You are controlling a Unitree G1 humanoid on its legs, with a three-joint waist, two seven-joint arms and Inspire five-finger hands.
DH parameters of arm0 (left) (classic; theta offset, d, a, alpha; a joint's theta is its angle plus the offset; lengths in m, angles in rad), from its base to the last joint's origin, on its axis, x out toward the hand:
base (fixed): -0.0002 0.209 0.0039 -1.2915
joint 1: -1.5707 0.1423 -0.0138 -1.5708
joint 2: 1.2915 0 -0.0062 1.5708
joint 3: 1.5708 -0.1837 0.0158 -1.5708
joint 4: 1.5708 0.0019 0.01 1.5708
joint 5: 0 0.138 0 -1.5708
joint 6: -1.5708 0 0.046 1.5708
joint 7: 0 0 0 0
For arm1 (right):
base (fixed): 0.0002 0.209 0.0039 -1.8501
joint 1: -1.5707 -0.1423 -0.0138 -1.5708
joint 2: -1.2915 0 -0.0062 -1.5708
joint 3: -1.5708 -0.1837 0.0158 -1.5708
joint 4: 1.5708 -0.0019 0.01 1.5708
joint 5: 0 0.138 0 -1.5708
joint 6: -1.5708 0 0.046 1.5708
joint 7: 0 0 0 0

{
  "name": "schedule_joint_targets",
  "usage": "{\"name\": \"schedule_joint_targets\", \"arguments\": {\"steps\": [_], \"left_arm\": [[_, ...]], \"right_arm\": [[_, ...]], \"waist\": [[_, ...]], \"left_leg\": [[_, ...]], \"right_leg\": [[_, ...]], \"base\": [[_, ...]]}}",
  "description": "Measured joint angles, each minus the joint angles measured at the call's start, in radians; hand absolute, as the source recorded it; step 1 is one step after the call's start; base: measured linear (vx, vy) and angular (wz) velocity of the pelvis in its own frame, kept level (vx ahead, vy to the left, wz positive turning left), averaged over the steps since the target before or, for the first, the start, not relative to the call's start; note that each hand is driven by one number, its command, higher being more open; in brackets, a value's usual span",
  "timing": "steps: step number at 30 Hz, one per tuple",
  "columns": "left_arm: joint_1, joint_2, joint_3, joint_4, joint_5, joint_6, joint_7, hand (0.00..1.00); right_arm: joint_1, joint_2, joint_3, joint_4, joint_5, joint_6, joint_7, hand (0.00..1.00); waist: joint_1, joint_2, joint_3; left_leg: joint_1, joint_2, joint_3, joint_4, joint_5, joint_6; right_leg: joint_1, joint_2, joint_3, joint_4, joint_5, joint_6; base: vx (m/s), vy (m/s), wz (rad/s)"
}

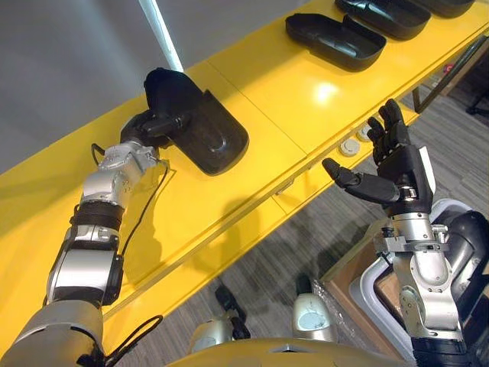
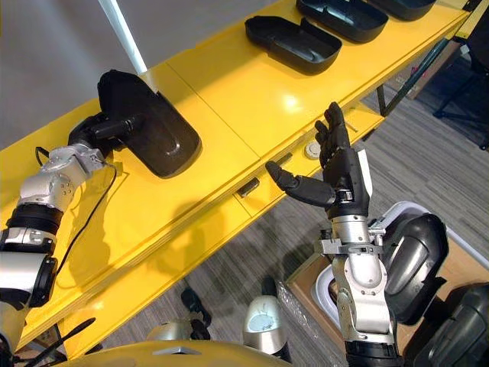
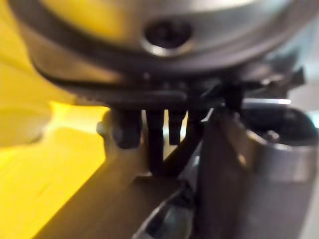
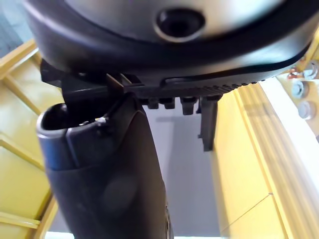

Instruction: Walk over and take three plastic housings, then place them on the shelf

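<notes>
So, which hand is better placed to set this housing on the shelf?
Left. The left hand grips the black housing over the yellow shelf; the right hand is held open off the shelf's front edge, empty.

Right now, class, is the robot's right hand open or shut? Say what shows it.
Open. The right hand is held up in front of the yellow shelf, fingers straight, thumb spread wide, with nothing in it.

Four black plastic housings are on or over one yellow shelf (image 1: pixel 306 99): the nearest housing (image 1: pixel 200 126), held in the left hand, a second housing (image 1: pixel 336 40), a third housing (image 1: pixel 386 15) and a fourth housing (image 1: pixel 449 6), cut off by the view's edge. Three small white round pieces (image 1: pixel 349 147) (image 1: pixel 364 132) lie on the shelf's lower ledge. Two hands show: the left hand (image 1: pixel 151 126) and the right hand (image 1: pixel 401 168).
</notes>
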Motion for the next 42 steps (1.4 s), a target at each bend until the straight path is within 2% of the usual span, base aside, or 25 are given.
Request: {"name": "schedule_joint_targets", "arguments": {"steps": [8, 15, 21, 25, 33, 36, 39, 42], "left_arm": [[-0.071, 0.029, -0.015, 0.033, 0.143, 0.000, 0.029, 1.00], [-0.076, 0.040, -0.021, 0.017, 0.142, -0.004, 0.062, 1.00], [-0.075, 0.074, -0.035, -0.095, 0.137, -0.004, 0.096, 1.00], [-0.075, 0.115, -0.035, -0.174, 0.140, -0.004, 0.083, 1.00], [-0.027, 0.116, -0.054, -0.248, 0.127, -0.004, 0.030, 1.00], [0.002, 0.115, -0.074, -0.282, 0.127, 0.003, -0.023, 1.00], [0.034, 0.094, -0.112, -0.289, 0.128, 0.004, -0.039, 1.00], [0.060, 0.092, -0.116, -0.290, 0.129, -0.001, -0.018, 1.00]], "right_arm": [[0.000, 0.001, 0.050, -0.003, 0.029, 0.000, 0.000, 1.00], [0.003, 0.010, 0.096, -0.003, 0.029, 0.000, -0.004, 1.00], [0.029, 0.025, 0.130, -0.003, 0.019, 0.000, -0.006, 1.00], [0.049, 0.033, 0.157, -0.003, 0.020, 0.000, -0.017, 1.00], [0.045, 0.046, 0.212, -0.004, 0.017, 0.000, -0.058, 1.00], [0.039, 0.046, 0.236, -0.004, 0.016, 0.000, -0.069, 1.00], [0.038, 0.046, 0.261, -0.002, -0.005, 0.000, -0.083, 1.00], [0.035, 0.045, 0.275, -0.003, -0.021, 0.000, -0.091, 1.00]], "waist": [[-0.013, -0.005, 0.018], [-0.012, -0.004, 0.019], [-0.009, 0.003, 0.030], [-0.003, 0.004, 0.029], [0.025, 0.015, 0.020], [0.037, 0.015, 0.016], [0.048, 0.014, -0.020], [0.050, 0.013, -0.052]], "left_leg": [[-0.004, -0.001, 0.006, 0.000, 0.002, 0.002], [-0.003, -0.008, -0.003, 0.001, 0.003, 0.004], [0.001, -0.009, -0.020, 0.001, 0.004, 0.005], [0.004, -0.010, -0.032, 0.001, 0.005, 0.006], [0.020, -0.011, -0.068, 0.000, 0.010, 0.006], [0.019, -0.011, -0.079, 0.000, 0.014, 0.007], [0.017, -0.012, -0.088, 0.000, 0.015, 0.007], [0.016, -0.012, -0.102, 0.000, 0.018, 0.007]], "right_leg": [[-0.007, -0.001, 0.007, -0.001, 0.005, 0.002], [0.003, 0.001, -0.003, -0.004, 0.011, 0.011], [0.023, 0.001, -0.022, -0.014, 0.011, 0.011], [0.035, 0.001, -0.034, -0.019, 0.011, 0.011], [0.085, 0.000, -0.076, -0.040, 0.011, 0.011], [0.093, 0.001, -0.086, -0.042, 0.011, 0.011], [0.100, 0.001, -0.098, -0.048, 0.011, 0.011], [0.111, 0.001, -0.113, -0.053, 0.011, 0.011]], "base": [[0.02, 0.005, -0.02], [0.06, 0.007, 0.03], [0.02, 0.011, 0.09], [0.01, 0.012, 0.08], [0.01, 0.015, 0.13], [0.01, 0.017, 0.12], [0.01, 0.016, 0.10], [0.02, 0.014, 0.13]]}}
